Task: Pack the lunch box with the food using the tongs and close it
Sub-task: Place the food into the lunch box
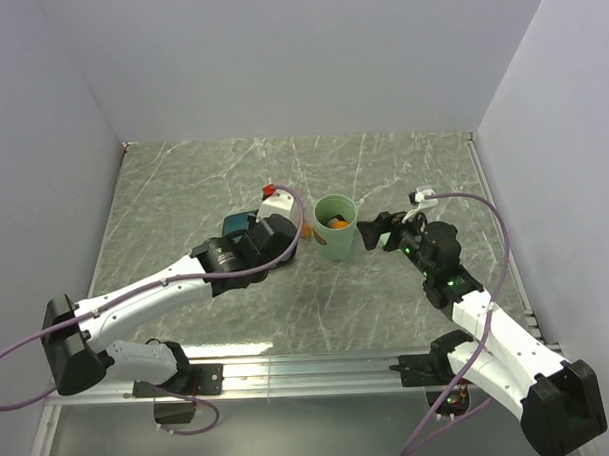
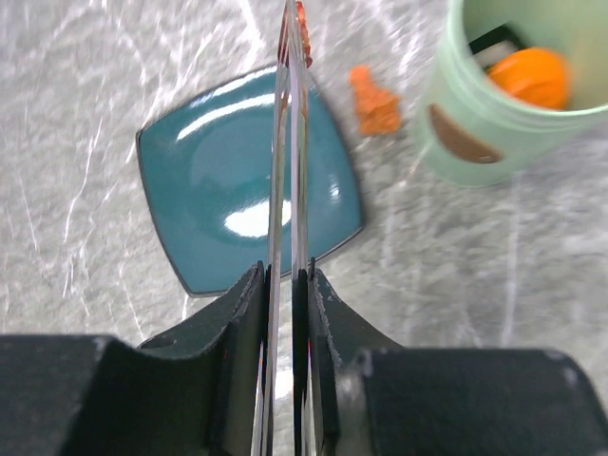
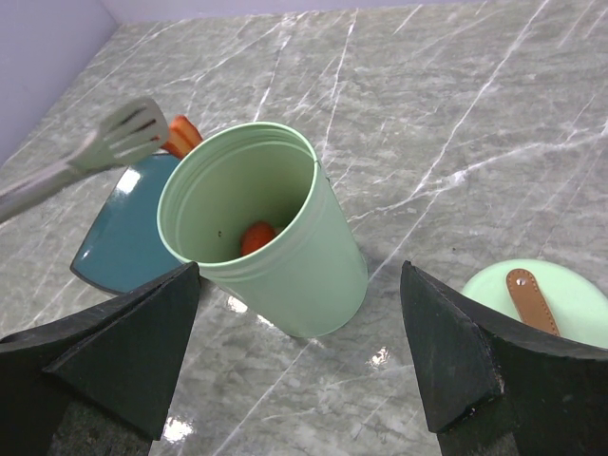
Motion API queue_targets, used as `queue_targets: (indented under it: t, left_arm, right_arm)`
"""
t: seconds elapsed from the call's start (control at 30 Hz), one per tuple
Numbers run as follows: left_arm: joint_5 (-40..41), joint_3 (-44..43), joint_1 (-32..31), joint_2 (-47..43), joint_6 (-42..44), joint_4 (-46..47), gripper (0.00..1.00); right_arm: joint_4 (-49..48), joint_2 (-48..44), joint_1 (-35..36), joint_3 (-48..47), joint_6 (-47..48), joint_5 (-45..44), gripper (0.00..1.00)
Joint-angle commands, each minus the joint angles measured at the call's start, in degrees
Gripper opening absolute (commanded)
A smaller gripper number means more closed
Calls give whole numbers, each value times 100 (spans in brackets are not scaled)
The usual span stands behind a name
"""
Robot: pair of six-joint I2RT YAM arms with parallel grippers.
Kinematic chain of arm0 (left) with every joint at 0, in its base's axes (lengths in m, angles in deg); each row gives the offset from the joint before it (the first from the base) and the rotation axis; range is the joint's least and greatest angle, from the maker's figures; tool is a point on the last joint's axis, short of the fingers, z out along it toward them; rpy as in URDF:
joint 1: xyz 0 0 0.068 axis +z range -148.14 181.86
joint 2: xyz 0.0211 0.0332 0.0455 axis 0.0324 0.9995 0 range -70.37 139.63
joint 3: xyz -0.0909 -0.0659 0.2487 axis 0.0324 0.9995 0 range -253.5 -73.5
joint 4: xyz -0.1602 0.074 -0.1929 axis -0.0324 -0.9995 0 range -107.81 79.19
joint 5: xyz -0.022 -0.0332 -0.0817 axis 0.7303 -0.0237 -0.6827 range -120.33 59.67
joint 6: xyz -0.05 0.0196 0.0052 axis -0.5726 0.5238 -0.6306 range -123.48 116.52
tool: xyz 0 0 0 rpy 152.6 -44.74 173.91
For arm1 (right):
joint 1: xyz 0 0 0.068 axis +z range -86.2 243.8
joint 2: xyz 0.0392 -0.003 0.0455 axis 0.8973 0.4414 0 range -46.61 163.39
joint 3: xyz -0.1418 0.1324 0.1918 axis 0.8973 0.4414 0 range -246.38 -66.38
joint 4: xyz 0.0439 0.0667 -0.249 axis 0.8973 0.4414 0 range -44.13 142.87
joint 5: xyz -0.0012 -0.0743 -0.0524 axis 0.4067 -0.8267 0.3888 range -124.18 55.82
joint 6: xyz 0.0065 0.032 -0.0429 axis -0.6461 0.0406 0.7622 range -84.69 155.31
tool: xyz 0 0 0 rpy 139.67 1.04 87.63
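Observation:
The lunch box is a pale green cup standing upright, with an orange ball and a white-and-black piece of food inside. My left gripper is shut on the tongs, which reach over the teal plate. The tong tips pinch a red-orange piece left of the cup, and the tong tips also show in the right wrist view. Another orange piece lies on the table between plate and cup. My right gripper is open just right of the lunch box, not touching it. The green lid lies flat nearby.
The teal square plate sits left of the cup, partly under my left arm. White walls close in the marble table on three sides. A metal rail runs along the near edge by the arm bases.

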Motion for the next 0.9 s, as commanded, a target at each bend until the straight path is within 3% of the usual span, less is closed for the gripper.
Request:
queue_targets:
  t: [0.0,0.33,0.6,0.87]
  left_arm:
    - [381,-458,-340,-340,164,82,27]
    - [540,-722,-1149,-446,533,407,27]
    - [303,-670,-1334,-358,674,565,28]
    - [83,-582,-1405,-402,735,680,41]
  right_arm:
    - [-72,-17,-56,-34,-16,-72,92]
    - [-63,-61,-47,1,-16,-125,92]
    - [-54,-87,-56,10,-25,-151,92]
    - [-54,-88,-47,19,-33,-160,92]
